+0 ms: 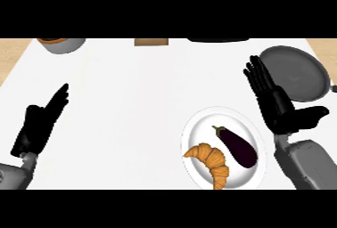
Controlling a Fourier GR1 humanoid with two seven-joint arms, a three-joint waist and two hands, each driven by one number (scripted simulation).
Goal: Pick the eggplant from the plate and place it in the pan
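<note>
Here, the right hand's fingers are straight and held side by side, pointing away toward the far side of the counter, with the thumb sticking out to the right; they hold nothing. The right hand hangs between the plate and the pan, its fingertips overlapping the pan's left rim in the head view, and its grey forearm comes in from the lower right corner.

The left hand shows near the left edge, fingers straight and together, tips tilted up and to the right, resting open with nothing in it; its grey forearm sits at the lower left.

The eggplant lies on the white plate, on the plate's right half, dark purple, stem end toward the upper left. Just beside it, on the plate's left and lower part, lies a croissant; whether the 2 touch cannot be told.

The grey pan stands at the upper right of the white counter, near the plate but apart from it.

Along the far edge are a grey bowl with something orange in it, a brown block and a dark object, all cut off by the view's top.
</note>
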